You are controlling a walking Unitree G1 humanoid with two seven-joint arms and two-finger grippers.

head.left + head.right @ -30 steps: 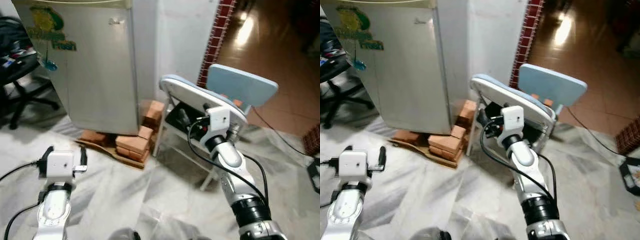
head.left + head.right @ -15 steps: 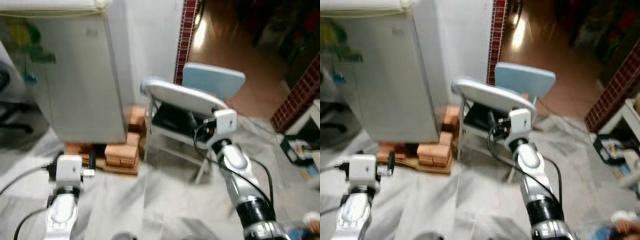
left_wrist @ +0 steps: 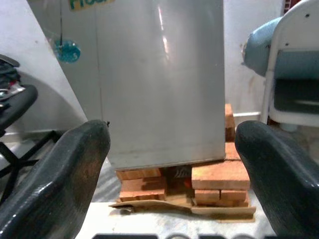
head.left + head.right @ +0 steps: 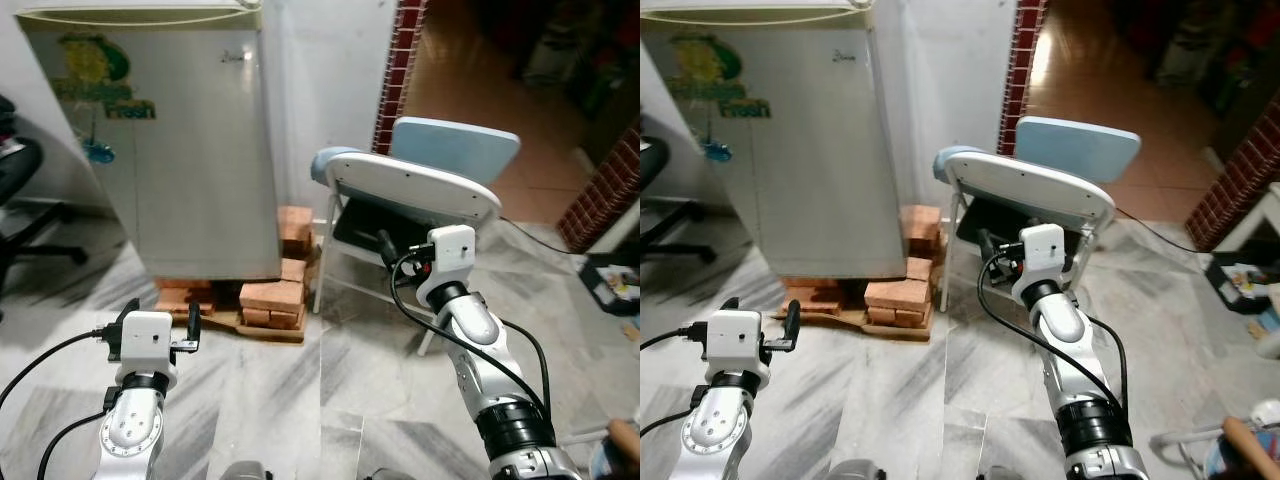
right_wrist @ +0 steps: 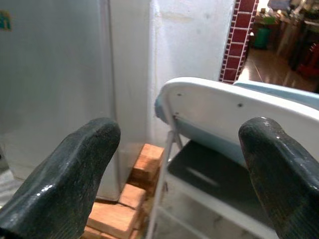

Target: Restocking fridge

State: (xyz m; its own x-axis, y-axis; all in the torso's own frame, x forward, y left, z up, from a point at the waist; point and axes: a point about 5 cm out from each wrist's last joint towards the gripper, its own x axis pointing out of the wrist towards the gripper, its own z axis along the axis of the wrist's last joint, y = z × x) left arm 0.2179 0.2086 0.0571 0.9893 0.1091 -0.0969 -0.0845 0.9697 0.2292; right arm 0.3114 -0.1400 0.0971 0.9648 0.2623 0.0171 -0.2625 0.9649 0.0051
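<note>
A small silver fridge (image 4: 190, 150) with a green sticker stands at the back left, its door closed, raised on red bricks (image 4: 272, 296). My left gripper (image 4: 157, 316) hangs low in front of it, open and empty; in the left wrist view the left gripper (image 3: 174, 149) faces the fridge door and bricks from some distance. My right gripper (image 4: 392, 252) is held higher, open and empty, just before an unfolded white and blue chair (image 4: 410, 188). In the right wrist view the right gripper (image 5: 179, 139) looks at that chair's edge and the wall beside the fridge.
A black office chair (image 4: 22, 190) stands at the far left. A red brick-tiled column (image 4: 402, 60) flanks a doorway onto a brown floor. A black cable (image 4: 535, 237) runs across the grey marble floor (image 4: 300, 400). Small items (image 4: 612, 286) lie at the right edge.
The whole picture swung and blurred while the camera moved; the fridge and chair now sit more squarely in view. Both arms keep the same pose, grippers still open.
</note>
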